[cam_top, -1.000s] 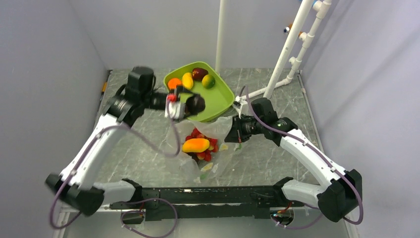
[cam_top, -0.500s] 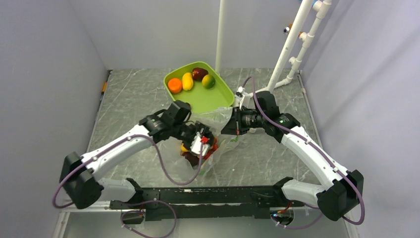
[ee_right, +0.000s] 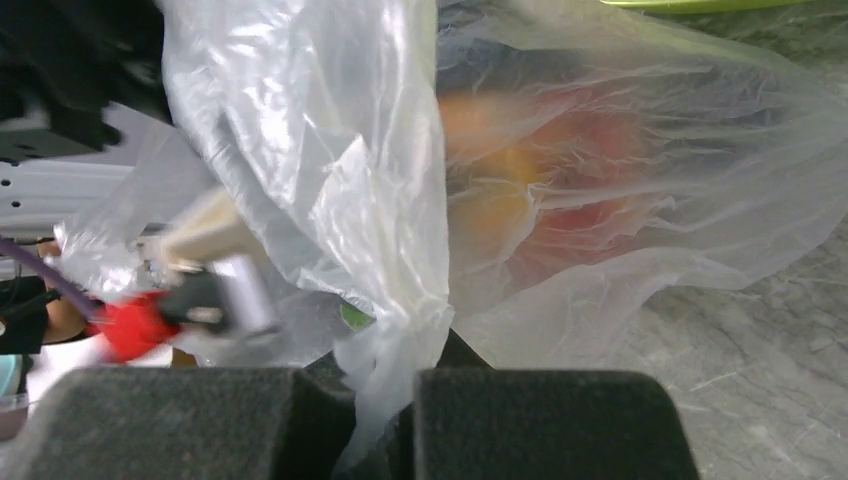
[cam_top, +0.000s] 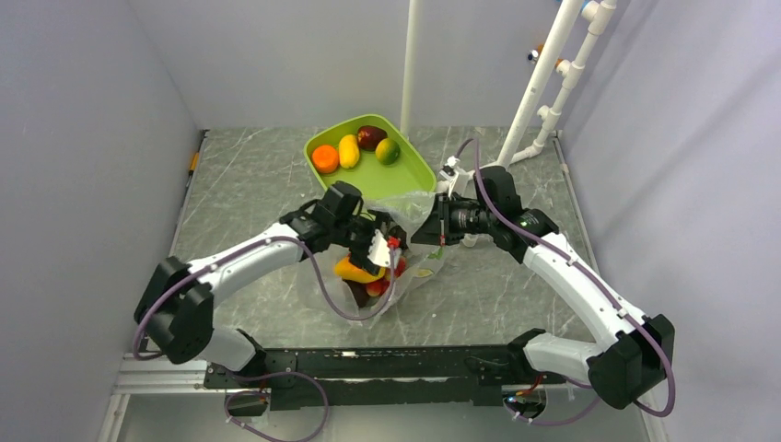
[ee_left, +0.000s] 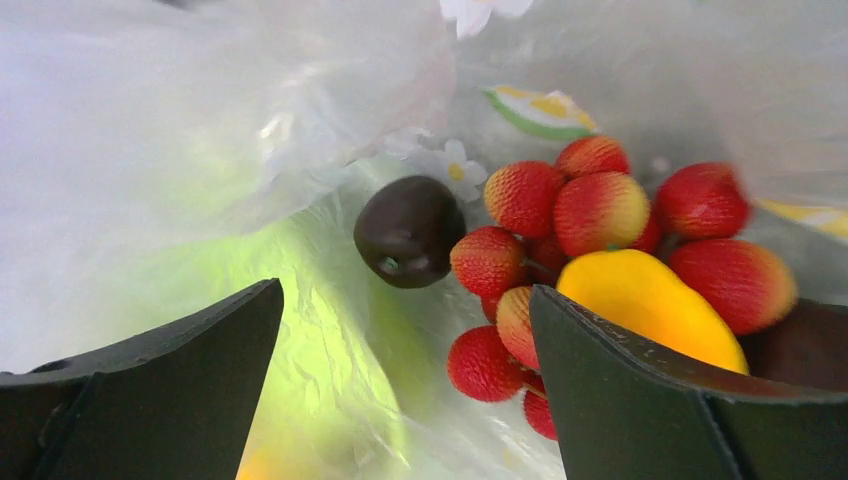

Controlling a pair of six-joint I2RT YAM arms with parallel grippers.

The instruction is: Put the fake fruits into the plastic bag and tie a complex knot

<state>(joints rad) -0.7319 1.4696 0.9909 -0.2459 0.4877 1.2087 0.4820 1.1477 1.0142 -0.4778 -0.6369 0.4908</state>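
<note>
The clear plastic bag (cam_top: 419, 262) lies mid-table with its mouth held up. My right gripper (cam_top: 433, 230) is shut on the bag's bunched edge (ee_right: 400, 330); its jaws (ee_right: 385, 420) pinch the plastic. My left gripper (cam_top: 373, 250) is open and empty inside the bag (ee_left: 200, 150). Ahead of its jaws (ee_left: 405, 400) lie a dark maroon fruit (ee_left: 410, 232), several red berries (ee_left: 525, 195) and a yellow-orange oblong (ee_left: 650, 305). An orange (cam_top: 324, 158), a yellow oblong (cam_top: 348, 150), a maroon fruit (cam_top: 371, 137) and a green-yellow fruit (cam_top: 388, 151) sit in the lime tray (cam_top: 405, 184). No knot is in view.
The lime tray stands just behind the bag. A white vertical pole (cam_top: 410, 64) and a slanted white pipe frame (cam_top: 543, 83) rise at the back right. Grey walls close in the marbled table on the left, the back and the right.
My left gripper carried a dark maroon fruit from over the tray down into the bag, let it go and now stands open. My right gripper lifted the bag's edge slightly.
</note>
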